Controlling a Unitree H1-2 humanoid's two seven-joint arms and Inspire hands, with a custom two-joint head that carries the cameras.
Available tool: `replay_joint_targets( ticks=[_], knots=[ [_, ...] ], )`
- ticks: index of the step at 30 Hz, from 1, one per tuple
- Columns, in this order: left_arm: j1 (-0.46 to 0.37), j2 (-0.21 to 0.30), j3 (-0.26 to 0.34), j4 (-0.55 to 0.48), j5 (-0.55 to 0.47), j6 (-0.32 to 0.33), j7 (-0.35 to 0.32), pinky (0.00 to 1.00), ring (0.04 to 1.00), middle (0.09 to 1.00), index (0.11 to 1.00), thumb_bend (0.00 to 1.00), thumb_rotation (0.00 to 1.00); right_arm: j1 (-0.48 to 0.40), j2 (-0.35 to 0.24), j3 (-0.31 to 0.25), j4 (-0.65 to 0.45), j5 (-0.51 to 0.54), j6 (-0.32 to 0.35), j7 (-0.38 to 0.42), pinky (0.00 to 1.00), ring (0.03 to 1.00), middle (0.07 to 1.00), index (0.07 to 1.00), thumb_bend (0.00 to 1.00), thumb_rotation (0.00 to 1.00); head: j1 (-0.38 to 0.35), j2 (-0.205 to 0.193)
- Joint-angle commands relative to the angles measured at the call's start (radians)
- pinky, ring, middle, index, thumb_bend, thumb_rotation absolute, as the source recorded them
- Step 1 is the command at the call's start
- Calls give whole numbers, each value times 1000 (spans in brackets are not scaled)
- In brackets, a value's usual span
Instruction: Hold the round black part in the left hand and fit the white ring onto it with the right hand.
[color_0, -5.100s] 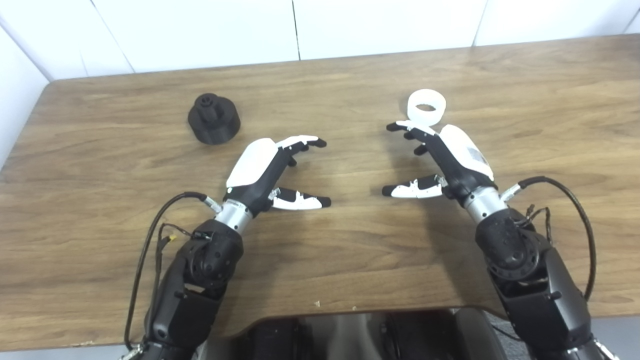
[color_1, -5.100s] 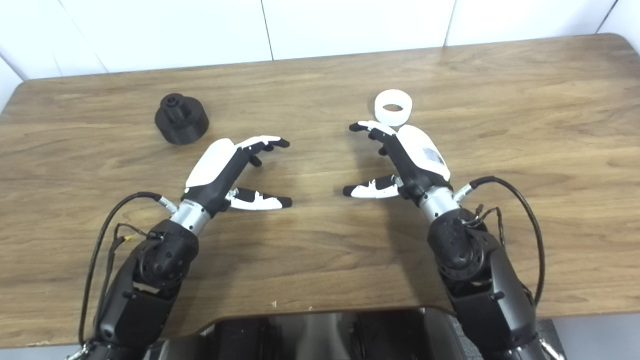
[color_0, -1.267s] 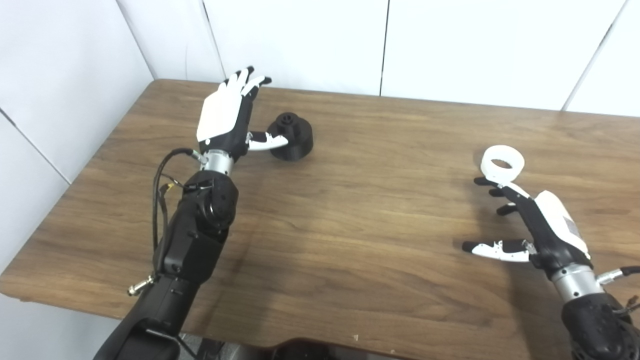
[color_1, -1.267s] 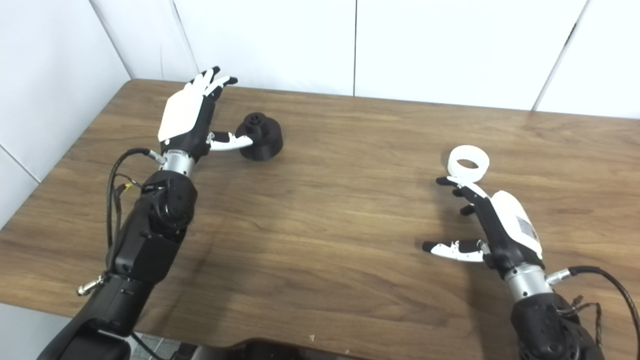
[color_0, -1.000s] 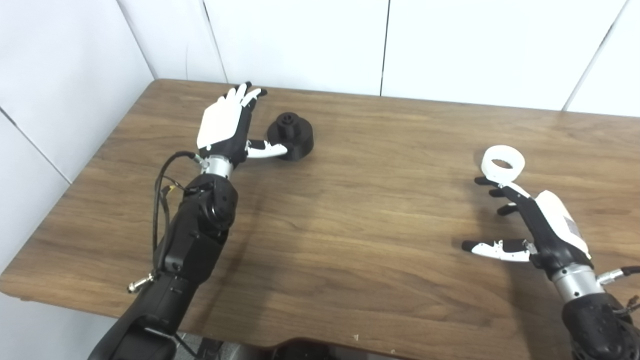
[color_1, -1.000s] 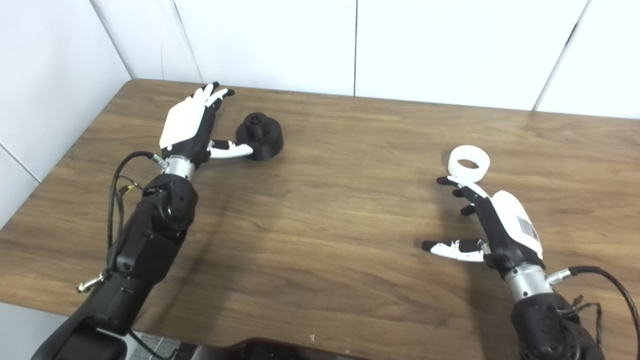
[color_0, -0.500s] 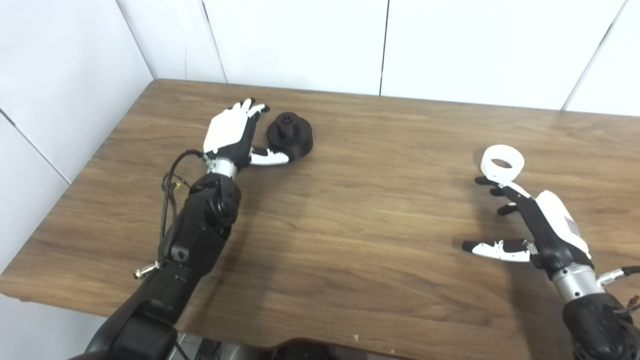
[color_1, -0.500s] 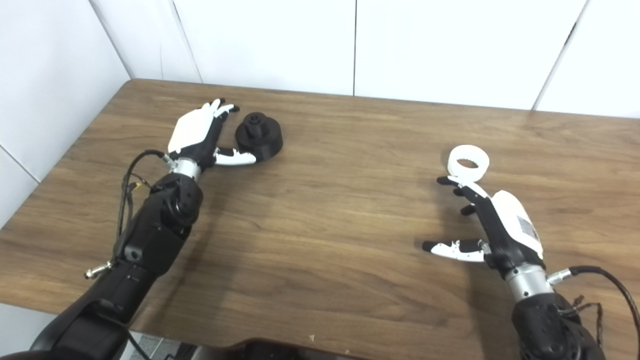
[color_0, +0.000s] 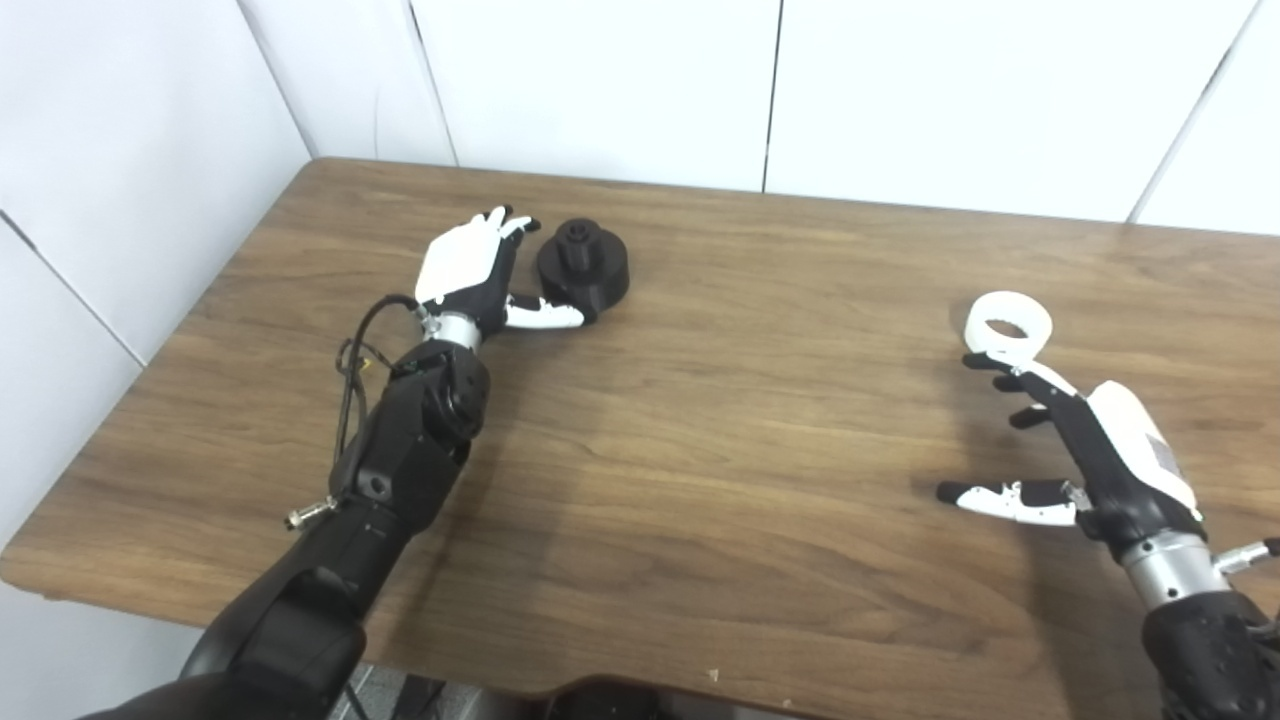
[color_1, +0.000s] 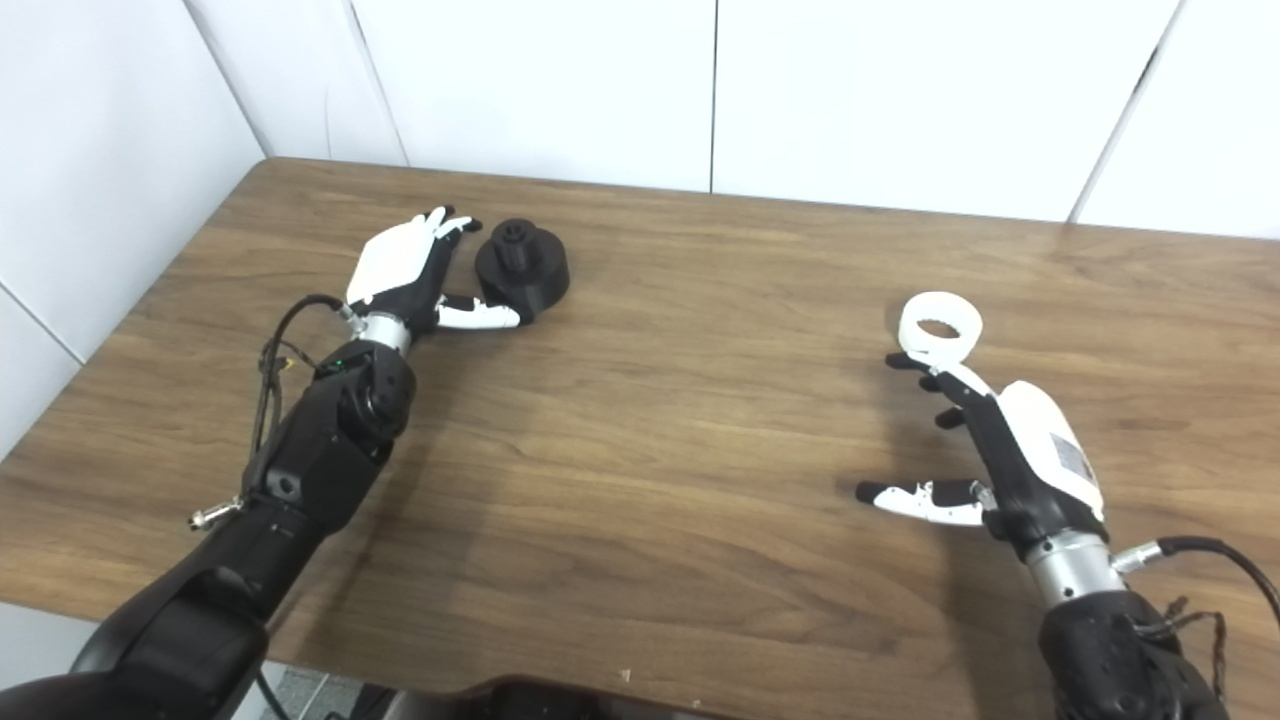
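Even, bright overhead light filled the scene, washing the white wall panels (color_0: 600, 90) nearly flat. Soft shadows fell on the wooden table (color_0: 700, 480) beneath both arms, darkest just right of the left arm (color_0: 400, 470). A faint sheen lay across the far right of the tabletop. Detail was slightly soft throughout, with mild compression blur on the fingers and cables.

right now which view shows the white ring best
The right eye view: the white ring sits farther from the frame's edge, with its opening and wall clear. The left eye view shows the same ring nearer the right edge. In both, the right hand lies just before it.
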Motion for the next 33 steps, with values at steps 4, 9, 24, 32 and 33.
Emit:
replay_joint_targets(
  ticks=[4, 9, 24, 32, 33],
  knots=[
    [-45, 5, 1, 24, -33, -19, 44, 1000, 1000, 1000, 827, 1000, 449, -17, -9, -10, -39, 2, -15, -6, 656, 816, 873, 818, 758, 135, 1, 4],
    [-45, 3, -7, 25, -61, -49, 53, 1000, 1000, 1000, 792, 992, 414, -16, -9, -11, -41, -1, -12, -5, 649, 815, 875, 819, 760, 133, 0, 8],
    [-33, 2, -18, 13, -110, -103, 59, 1000, 1000, 1000, 723, 942, 326, -8, -3, -14, -51, 0, -5, -3, 661, 818, 872, 814, 758, 127, -4, 16],
    [-27, -6, -14, 10, -137, -131, 77, 1000, 1000, 1000, 671, 916, 246, -9, -6, -17, -46, 2, -13, -8, 661, 815, 872, 814, 759, 135, -6, 19],
    [-27, -7, -14, 11, -141, -135, 80, 1000, 1000, 1000, 667, 914, 242, -9, -6, -17, -46, 1, -14, -9, 662, 814, 871, 814, 760, 137, -6, 19]
  ],
)
